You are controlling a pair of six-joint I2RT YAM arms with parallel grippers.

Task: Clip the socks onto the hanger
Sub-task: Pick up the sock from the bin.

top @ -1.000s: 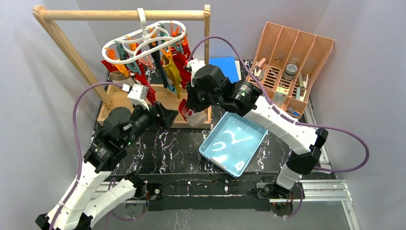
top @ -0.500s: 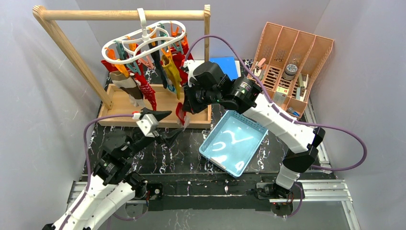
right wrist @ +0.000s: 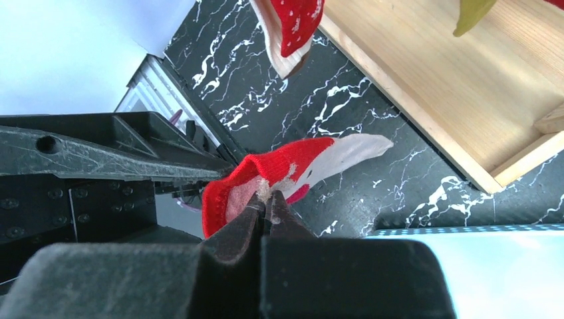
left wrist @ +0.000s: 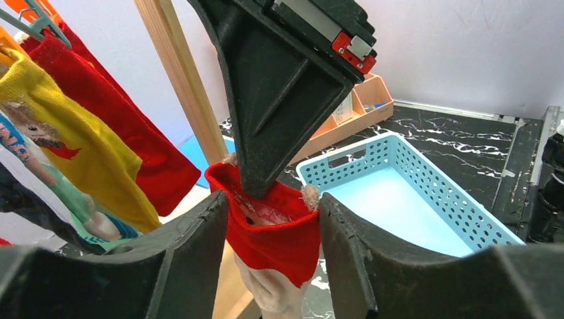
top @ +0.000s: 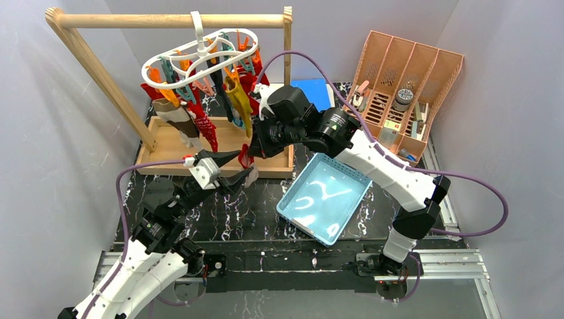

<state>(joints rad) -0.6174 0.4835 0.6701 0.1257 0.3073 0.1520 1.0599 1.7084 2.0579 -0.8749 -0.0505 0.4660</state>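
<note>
Right gripper pinches a red sock; left gripper stands spread around its cuff.

Items counted: two grippers were in view, the left gripper and the right gripper. There was one unclipped red sock, one white ring hanger, one wooden rail frame, one light-blue basket, one peach organizer and two purple cables. The hanging socks overlapped, so no exact number could be read.
</note>
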